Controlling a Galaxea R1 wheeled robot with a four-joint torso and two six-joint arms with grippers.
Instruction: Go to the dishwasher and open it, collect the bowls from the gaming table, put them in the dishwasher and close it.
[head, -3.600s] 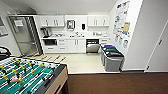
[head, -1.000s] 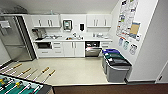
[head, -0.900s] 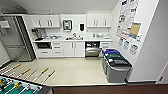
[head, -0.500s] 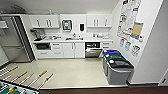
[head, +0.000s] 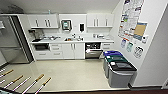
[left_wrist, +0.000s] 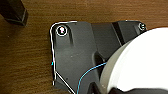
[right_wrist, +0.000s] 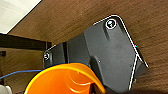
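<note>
The kitchen has drawn nearer, the open dishwasher (head: 93, 50) ahead, an orange bowl (right_wrist: 65, 78) by the right wrist; whether either gripper is clamped, I cannot tell.

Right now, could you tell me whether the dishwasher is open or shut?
Open. In the head view the dishwasher under the counter shows a dark interior with racks, and its steel door hangs tilted outward beside the white cabinet doors.

Bright, even indoor light fills a soft, blurry kitchen, with glare on the pale floor (head: 72, 75). Straight edges bow towards the corners. Both wrist views are dimmer and blurred.
</note>
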